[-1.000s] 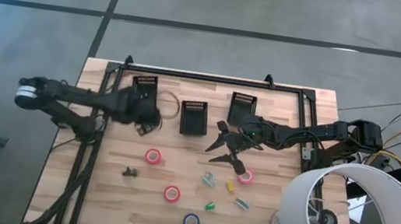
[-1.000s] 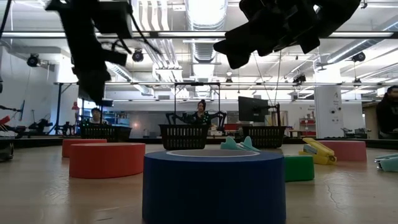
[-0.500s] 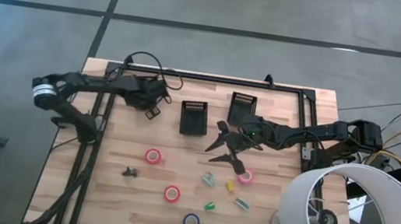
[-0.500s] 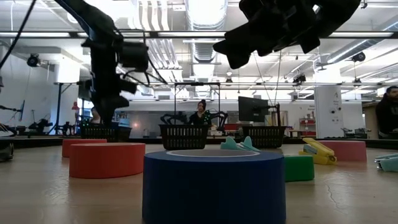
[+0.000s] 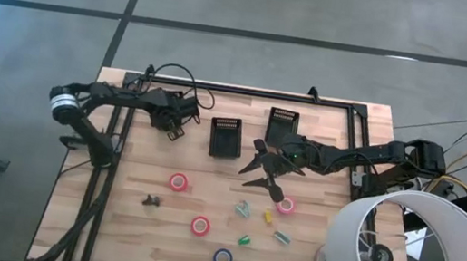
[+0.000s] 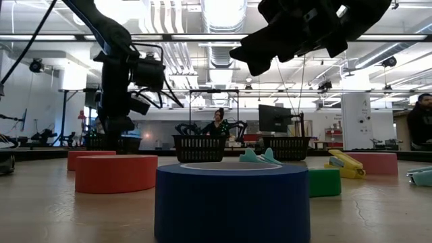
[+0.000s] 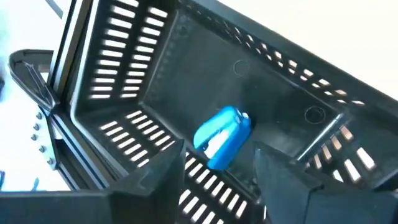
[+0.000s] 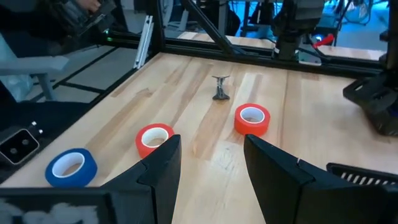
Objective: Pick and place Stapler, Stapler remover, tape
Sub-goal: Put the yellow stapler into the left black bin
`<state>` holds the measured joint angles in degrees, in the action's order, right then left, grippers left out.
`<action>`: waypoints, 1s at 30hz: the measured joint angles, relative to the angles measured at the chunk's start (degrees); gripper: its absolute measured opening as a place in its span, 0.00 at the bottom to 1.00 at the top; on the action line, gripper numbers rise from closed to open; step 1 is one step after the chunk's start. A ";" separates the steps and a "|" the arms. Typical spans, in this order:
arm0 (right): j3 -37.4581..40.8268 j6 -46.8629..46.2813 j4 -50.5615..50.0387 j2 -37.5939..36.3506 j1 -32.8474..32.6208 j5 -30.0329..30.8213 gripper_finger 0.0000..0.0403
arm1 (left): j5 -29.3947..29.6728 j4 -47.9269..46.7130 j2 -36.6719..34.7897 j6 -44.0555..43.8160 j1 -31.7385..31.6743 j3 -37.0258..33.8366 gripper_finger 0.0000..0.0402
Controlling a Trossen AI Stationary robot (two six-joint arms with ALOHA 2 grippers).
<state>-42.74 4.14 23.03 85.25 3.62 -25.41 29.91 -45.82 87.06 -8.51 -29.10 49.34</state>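
A blue stapler [image 7: 222, 135] lies inside the black left basket [image 7: 143, 74] at the table's far left. My left gripper [image 7: 217, 168] hangs open just above it, fingers pointing down into the basket [image 5: 173, 120]. The fingers stand on either side of the stapler, apart from it. My right gripper [image 5: 265, 170] hovers open over the table's middle with nothing in it [image 8: 208, 149]. On the wood lie the tape rolls: pink [image 5: 178, 182], red [image 5: 200, 226], blue [image 5: 223, 258] and pink [image 5: 286, 206]. The dark stapler remover [image 5: 150, 200] stands near the left.
Two more black baskets [image 5: 226, 136] [image 5: 282, 126] stand at the far side inside a black frame [image 5: 248, 91]. Small teal, yellow and green staplers [image 5: 243, 209] [image 5: 268, 216] [image 5: 245, 239] lie near the front middle. A white lampshade [image 5: 408, 256] stands at the near right corner.
My left gripper has swung toward the table's far edge and sunk over the left basket, which it now covers in the high view. My right gripper has kept still.
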 joint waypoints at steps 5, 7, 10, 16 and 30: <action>0.01 -0.91 -0.02 0.00 -0.54 0.08 0.42 | 0.00 -0.03 -3.30 1.22 0.33 0.01 0.50; 0.01 -0.90 0.00 0.00 -1.20 0.09 0.42 | -0.09 -0.23 -5.52 0.90 0.50 0.20 0.49; -0.05 -1.13 -0.06 0.02 -2.54 1.40 0.42 | -1.00 -0.04 -9.56 -0.79 0.94 0.57 0.49; -1.73 -4.42 -3.86 0.04 -5.91 5.38 0.42 | -10.98 4.13 -18.36 -5.76 3.30 0.05 0.48; -10.43 -35.37 -49.24 0.04 -19.77 26.95 0.42 | -20.01 21.41 -22.60 -5.06 16.49 0.00 0.46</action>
<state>-53.17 -31.23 -26.21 85.30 -16.15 1.55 9.90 -24.42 64.46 -13.58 -12.61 49.34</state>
